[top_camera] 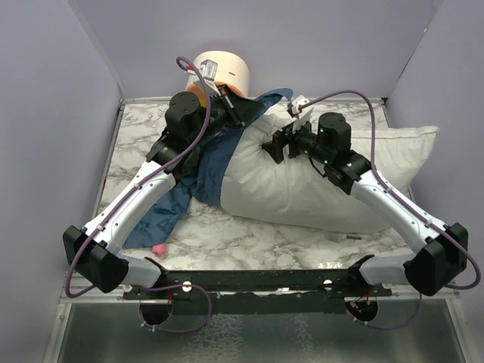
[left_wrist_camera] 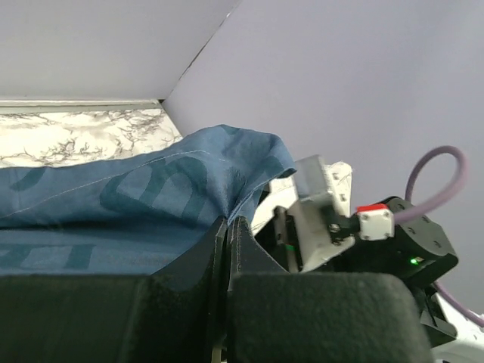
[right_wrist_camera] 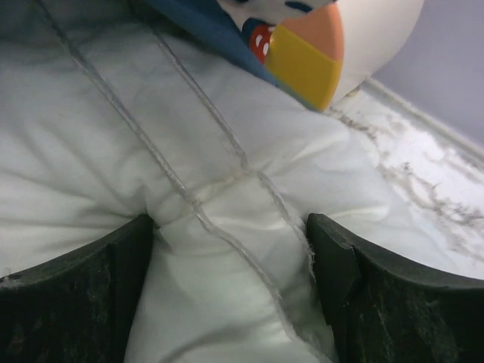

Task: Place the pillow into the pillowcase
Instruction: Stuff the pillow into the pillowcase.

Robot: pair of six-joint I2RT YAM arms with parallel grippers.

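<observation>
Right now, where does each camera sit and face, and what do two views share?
Top: above and behind the arms, looking down at the table; left arm and right arm show whole, left gripper at the pillowcase, right gripper on the pillow.
Left wrist: on the left arm, looking along its shut fingers at the pinched pillowcase; right arm shows too.
Right wrist: on the right arm, looking down between its open fingers at the pillow, cylinder beyond.
Shared: top and right wrist both show pillow and cylinder.
</observation>
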